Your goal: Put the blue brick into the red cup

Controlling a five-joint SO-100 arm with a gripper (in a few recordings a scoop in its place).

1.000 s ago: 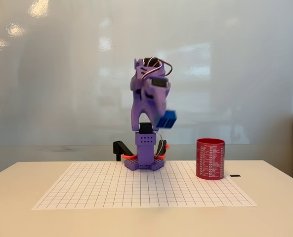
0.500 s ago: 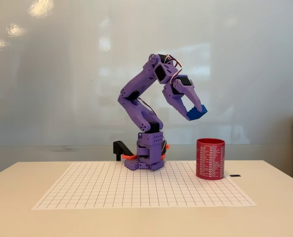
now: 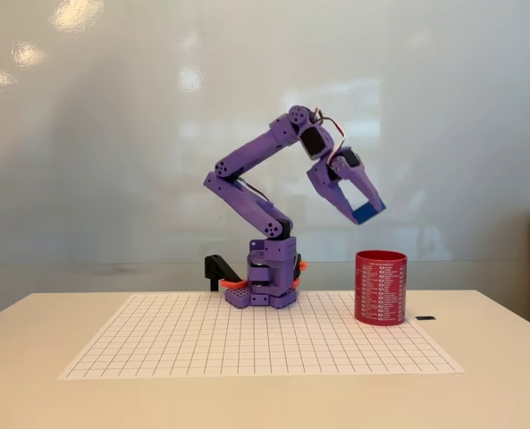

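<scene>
Carrying the small bright-blue plastic brick, the purple claw is clamped on it in the air, above the dark-red cylindrical cup with white print and slightly left of its centre. Next it is needing a small reach rightward, then opening.

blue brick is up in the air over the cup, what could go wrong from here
In the fixed view the gripper holds the blue brick by its very tips, so it might slip early. The brick hangs well above the red cup and seems slightly left of its centre; released here it could clip the rim and bounce onto the grid sheet.
</scene>
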